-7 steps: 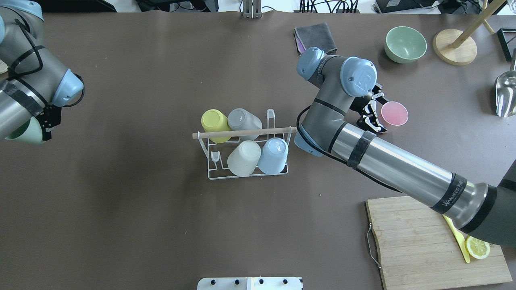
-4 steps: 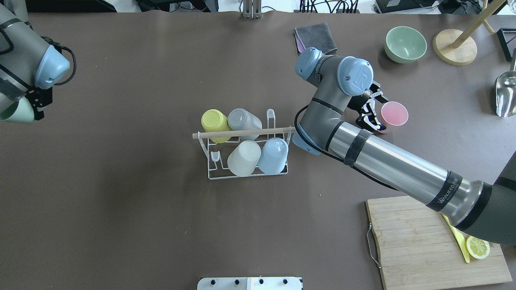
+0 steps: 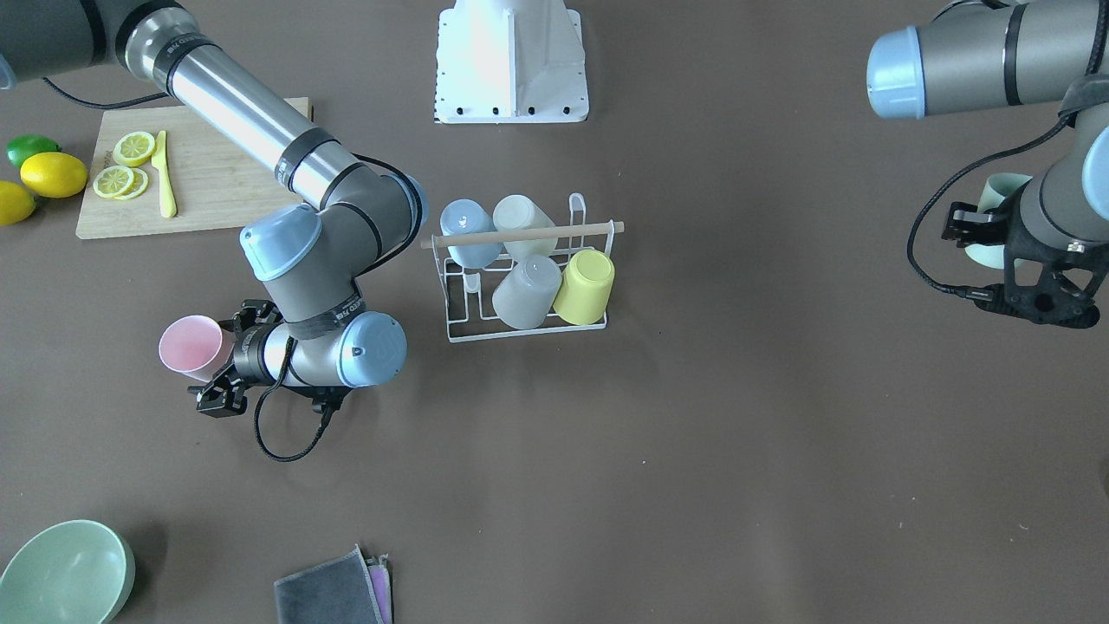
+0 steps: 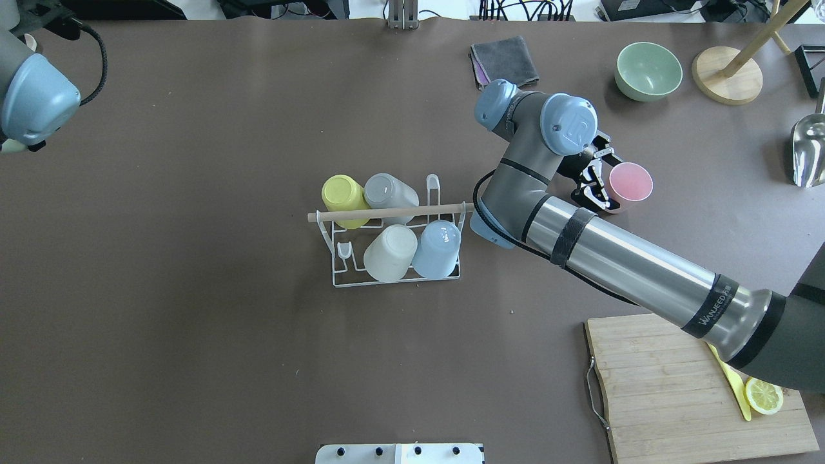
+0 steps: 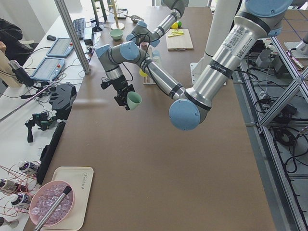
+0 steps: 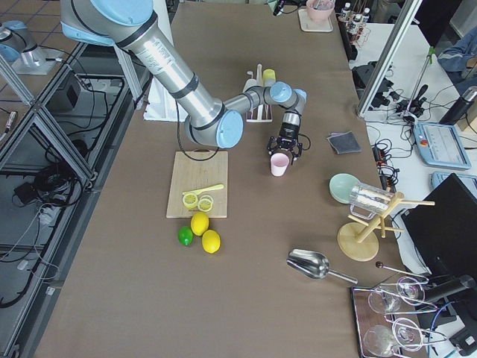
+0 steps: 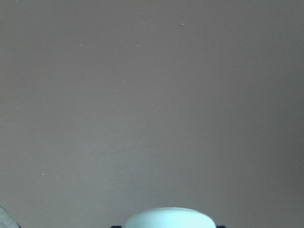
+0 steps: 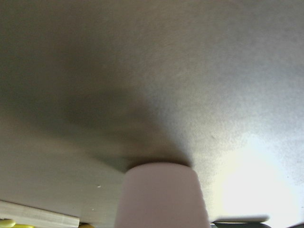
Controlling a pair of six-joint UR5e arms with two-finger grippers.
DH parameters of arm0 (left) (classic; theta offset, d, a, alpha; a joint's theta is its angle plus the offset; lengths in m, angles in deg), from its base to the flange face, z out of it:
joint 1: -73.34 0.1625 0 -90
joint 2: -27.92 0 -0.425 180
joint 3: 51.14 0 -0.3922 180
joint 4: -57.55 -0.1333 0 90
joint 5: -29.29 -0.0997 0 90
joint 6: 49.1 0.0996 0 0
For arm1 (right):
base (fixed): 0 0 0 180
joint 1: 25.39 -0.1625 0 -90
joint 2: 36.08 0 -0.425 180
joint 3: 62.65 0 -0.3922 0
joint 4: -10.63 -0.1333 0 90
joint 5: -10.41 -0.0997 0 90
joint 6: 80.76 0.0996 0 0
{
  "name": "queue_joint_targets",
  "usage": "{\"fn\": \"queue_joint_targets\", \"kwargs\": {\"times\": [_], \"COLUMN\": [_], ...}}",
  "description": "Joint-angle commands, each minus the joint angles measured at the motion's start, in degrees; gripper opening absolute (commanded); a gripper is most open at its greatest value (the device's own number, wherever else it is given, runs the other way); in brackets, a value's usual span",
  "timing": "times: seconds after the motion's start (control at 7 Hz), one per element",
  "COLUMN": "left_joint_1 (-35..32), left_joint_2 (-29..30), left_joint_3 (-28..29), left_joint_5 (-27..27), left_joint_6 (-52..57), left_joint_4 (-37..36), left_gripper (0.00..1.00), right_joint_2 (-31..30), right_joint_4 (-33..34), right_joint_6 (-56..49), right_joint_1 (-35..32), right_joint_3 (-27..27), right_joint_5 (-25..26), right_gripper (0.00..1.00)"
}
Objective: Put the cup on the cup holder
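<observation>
The cup holder point(image 4: 412, 210), a white wire rack with a wooden rod on top, stands mid-table and also shows in the front view point(image 3: 537, 232). It carries yellow, grey, cream and blue cups upside down. My right gripper point(image 4: 599, 179) is open at a pink cup point(image 4: 631, 182) right of the rack; the cup stands mouth up on the table. The cup also shows in the front view point(image 3: 186, 344) and the right wrist view point(image 8: 161, 194). My left gripper point(image 3: 983, 238) is shut on a mint green cup point(image 3: 1003, 189), held far off at the table's left end point(image 5: 134, 99).
A cutting board point(image 4: 683, 386) with lemon slices and a yellow knife lies at the near right. A green bowl point(image 4: 648, 69), a folded grey cloth point(image 4: 506, 59), a wooden stand point(image 4: 727, 74) and a metal scoop point(image 4: 809, 151) lie along the far right.
My left arm has carried the green cup away from the rack, toward the table's far left corner. My right arm has shifted only slightly; the pink cup stays in place.
</observation>
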Motion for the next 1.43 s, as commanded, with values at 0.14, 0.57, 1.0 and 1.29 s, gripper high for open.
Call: {"fn": "queue_joint_targets", "kwargs": {"times": [0.14,0.57,1.0,1.29], "left_joint_1": [-0.02,2.44,3.93,6.65], "left_joint_2": [-1.15,-2.03,-2.47,-2.74], "left_joint_3": [-12.54,-12.34,-13.56,-12.43], "left_joint_5": [-5.12,-5.14,-4.35,0.03], "left_joint_6": [-1.43,-3.72,-7.49,-8.72], "left_joint_4": [1.16,16.24,30.64,43.02], "left_gripper": [0.00,0.00,0.00,0.00], "right_joint_2": [-0.36,-0.62,-1.24,-2.28], "right_joint_4": [-0.01,-0.01,0.08,0.08], "right_joint_6": [0.08,0.08,0.09,0.17], "right_joint_1": [-0.01,-0.01,-0.10,-0.10], "right_joint_3": [0.04,-0.13,-0.75,-2.05], "right_joint_5": [-0.09,-0.17,-0.44,-0.52], "right_gripper": [0.98,0.98,0.98,0.98]}}
